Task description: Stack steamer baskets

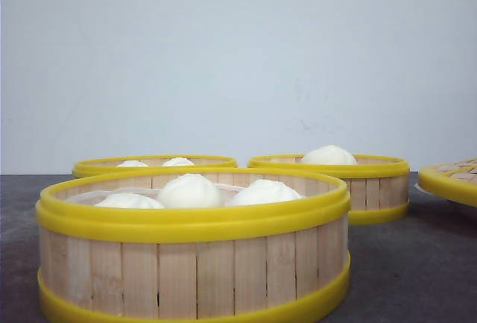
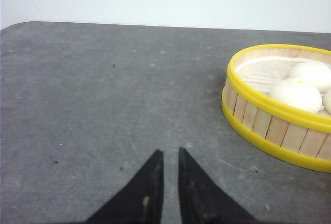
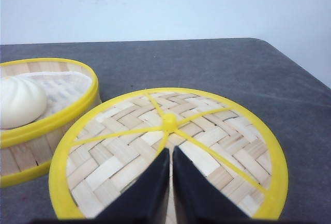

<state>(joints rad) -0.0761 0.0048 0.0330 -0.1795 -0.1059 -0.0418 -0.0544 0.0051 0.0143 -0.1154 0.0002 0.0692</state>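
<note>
Three steamer baskets with pale slat walls and yellow rims stand on the grey table. The nearest basket (image 1: 194, 263) holds three white buns. A second basket (image 1: 153, 165) sits behind it on the left and a third basket (image 1: 365, 185) at the back right. No gripper shows in the front view. My left gripper (image 2: 170, 152) hangs shut and empty over bare table, apart from a bun-filled basket (image 2: 274, 125). The right gripper (image 3: 170, 149) is shut with nothing in it, above the woven lid (image 3: 129, 146), beside a basket (image 3: 46, 125) that holds a bun.
The flat yellow-rimmed woven lid (image 1: 451, 177) lies at the right edge of the front view. White buns (image 1: 190, 190) fill the baskets. A pale wall stands behind the table. The table's rounded corner (image 3: 274, 45) lies beyond the lid.
</note>
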